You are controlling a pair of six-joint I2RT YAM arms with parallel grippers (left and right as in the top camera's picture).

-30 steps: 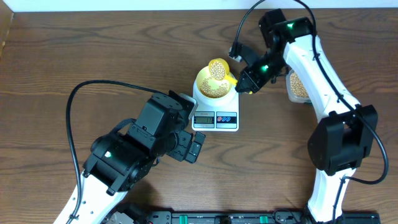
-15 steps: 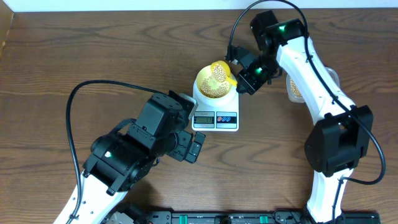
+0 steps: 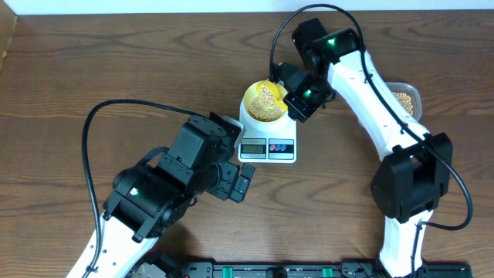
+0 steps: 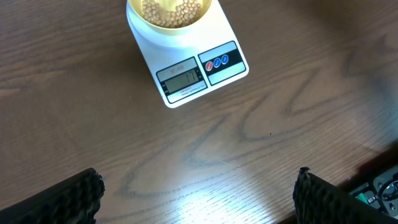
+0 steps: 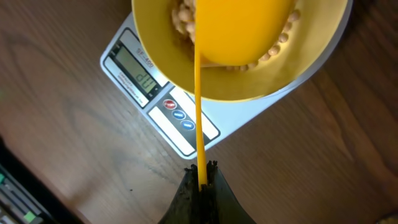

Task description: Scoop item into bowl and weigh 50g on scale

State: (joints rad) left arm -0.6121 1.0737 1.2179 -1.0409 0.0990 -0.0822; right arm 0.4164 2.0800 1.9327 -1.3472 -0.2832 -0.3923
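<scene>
Change over the last second: the right end effector is turned a little, still over the edge of the bowl, and the spoon is rolled from level to tipped. Beans are still seen in the spoon. The beans are seen in the bowl, just ahead of and below the fingertips.

The right end effector is clamped together on the thin spoon handle, which is seen edge-on. The bowl is seated on the scale, straight ahead of this end effector. The display is lit but cannot be read with confidence. The tub, well behind the right end effector, is still partly covered by the arm.

The left end effector is held with fingers wide apart and nothing between them, over bare worktop, with the scale well ahead of it. No change is seen there.

Judgement: a scoop is being dumped, so the weight is raised. The reading is to be checked against the target before another scoop is fetched.
</scene>
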